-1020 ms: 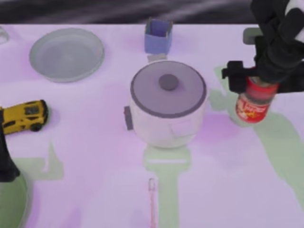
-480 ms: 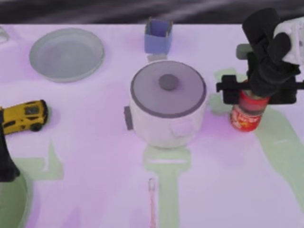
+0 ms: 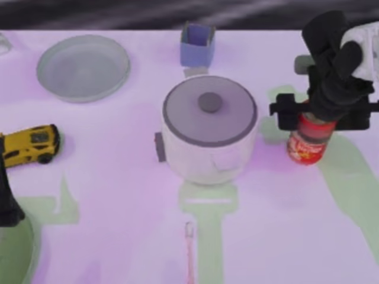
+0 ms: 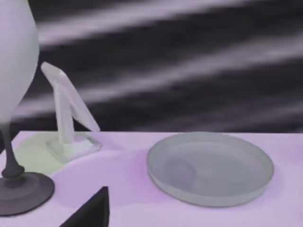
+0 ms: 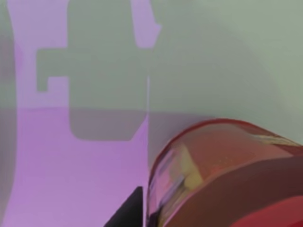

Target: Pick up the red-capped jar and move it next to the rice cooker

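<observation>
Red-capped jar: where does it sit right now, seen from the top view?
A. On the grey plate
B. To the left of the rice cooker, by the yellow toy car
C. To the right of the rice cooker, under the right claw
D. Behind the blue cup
C: the red-capped jar stands right of the rice cooker, with the right claw over its cap.

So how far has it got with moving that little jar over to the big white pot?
Nearly finished, it seems. The red-capped jar already sits just to the right of the rice cooker, a narrow gap between them. The right end effector is around its cap from above. What looks left is letting go and pulling away. The left arm is parked at the table's lower left edge.
</observation>
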Robot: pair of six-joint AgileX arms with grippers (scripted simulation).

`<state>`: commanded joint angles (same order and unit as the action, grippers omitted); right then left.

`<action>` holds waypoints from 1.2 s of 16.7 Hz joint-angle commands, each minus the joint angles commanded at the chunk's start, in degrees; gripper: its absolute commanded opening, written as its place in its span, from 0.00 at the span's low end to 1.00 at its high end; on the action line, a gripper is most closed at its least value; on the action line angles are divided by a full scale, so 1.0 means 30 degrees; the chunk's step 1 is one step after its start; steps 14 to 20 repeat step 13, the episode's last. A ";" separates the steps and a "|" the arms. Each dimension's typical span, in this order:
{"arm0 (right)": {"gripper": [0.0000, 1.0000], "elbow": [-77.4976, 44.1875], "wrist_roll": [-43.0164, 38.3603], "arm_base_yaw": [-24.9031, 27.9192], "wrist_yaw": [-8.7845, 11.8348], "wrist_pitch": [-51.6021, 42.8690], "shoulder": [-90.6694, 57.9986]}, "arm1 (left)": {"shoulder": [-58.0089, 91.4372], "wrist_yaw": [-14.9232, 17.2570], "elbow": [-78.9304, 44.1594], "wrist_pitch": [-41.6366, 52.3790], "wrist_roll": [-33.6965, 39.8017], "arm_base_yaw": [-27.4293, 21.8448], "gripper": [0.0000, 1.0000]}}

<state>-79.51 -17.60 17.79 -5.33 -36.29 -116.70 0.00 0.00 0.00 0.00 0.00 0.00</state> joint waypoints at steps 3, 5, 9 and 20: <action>0.68 0.0000 0.0000 0.0000 0.0000 0.0000 0.0000 | 0.0000 0.0000 0.0000 0.0000 0.0000 0.0000 1.00; 0.83 0.0000 0.0000 0.0000 0.0000 0.0000 0.0000 | 0.0000 0.0000 0.0000 0.0000 0.0000 0.0000 1.00; 1.00 0.0000 0.0000 0.0000 0.0000 0.0000 0.0000 | 0.0000 0.0000 0.0000 0.0000 0.0000 0.0000 1.00; 1.00 0.0000 0.0000 0.0000 0.0000 0.0000 0.0000 | 0.0000 0.0000 0.0000 0.0000 0.0000 0.0000 1.00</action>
